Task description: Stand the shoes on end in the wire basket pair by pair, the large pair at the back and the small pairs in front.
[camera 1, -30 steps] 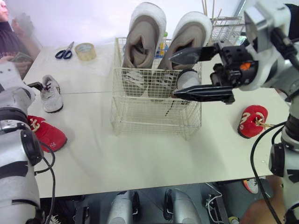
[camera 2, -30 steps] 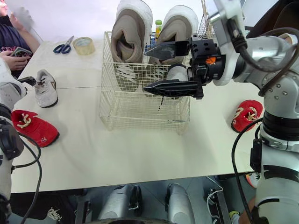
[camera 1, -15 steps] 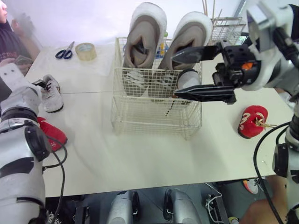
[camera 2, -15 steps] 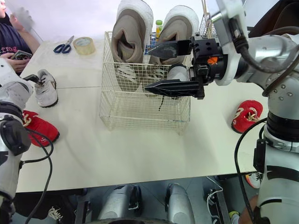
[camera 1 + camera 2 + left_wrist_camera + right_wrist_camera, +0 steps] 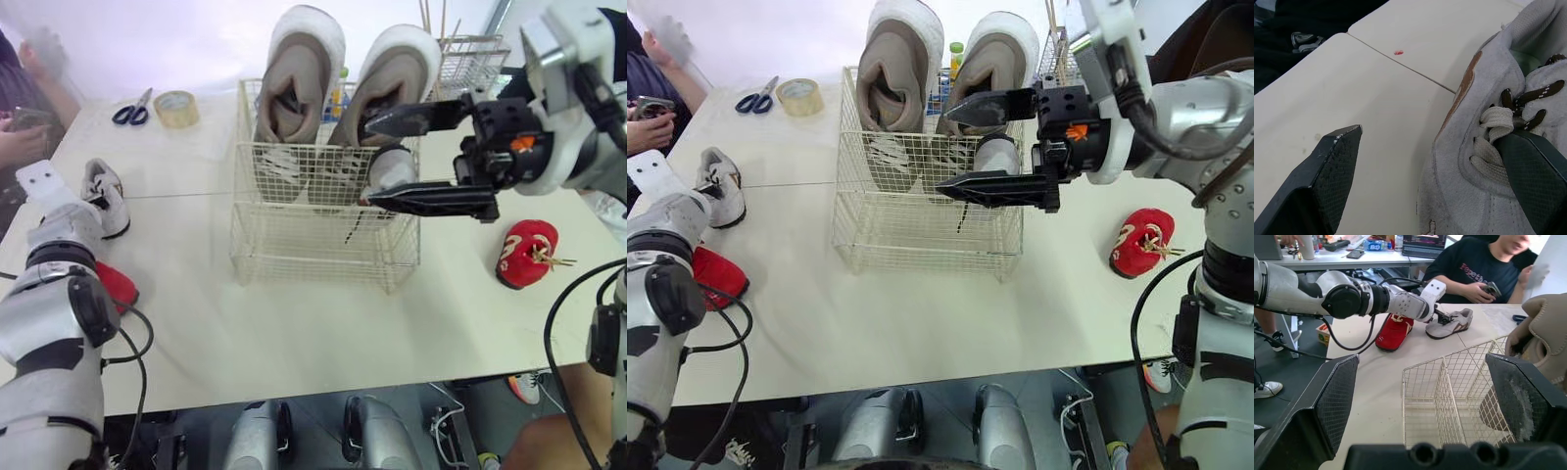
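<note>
The wire basket (image 5: 318, 230) stands mid-table. Two large beige shoes (image 5: 299, 78) stand on end along its back. A small grey shoe (image 5: 392, 168) stands upright at its right side. My right gripper (image 5: 364, 163) hovers open over that side, its fingers (image 5: 421, 199) wide apart. Its mate, a small grey sneaker (image 5: 1484, 166), lies at the table's left (image 5: 106, 191). My left gripper (image 5: 1430, 139) is open at it, one finger on the laces, the other over bare table. One red shoe (image 5: 116, 284) lies left, partly hidden by my arm; another (image 5: 526, 253) lies right.
Scissors (image 5: 130, 108) and a tape roll (image 5: 177, 108) lie at the back left. A second wire basket (image 5: 472, 61) stands back right, and a bottle (image 5: 958, 57) behind the shoes. A person (image 5: 1484, 271) sits at the left edge holding a phone.
My left arm has lowered to the grey sneaker on the left. The right gripper has stayed open over the basket, nearly still.
</note>
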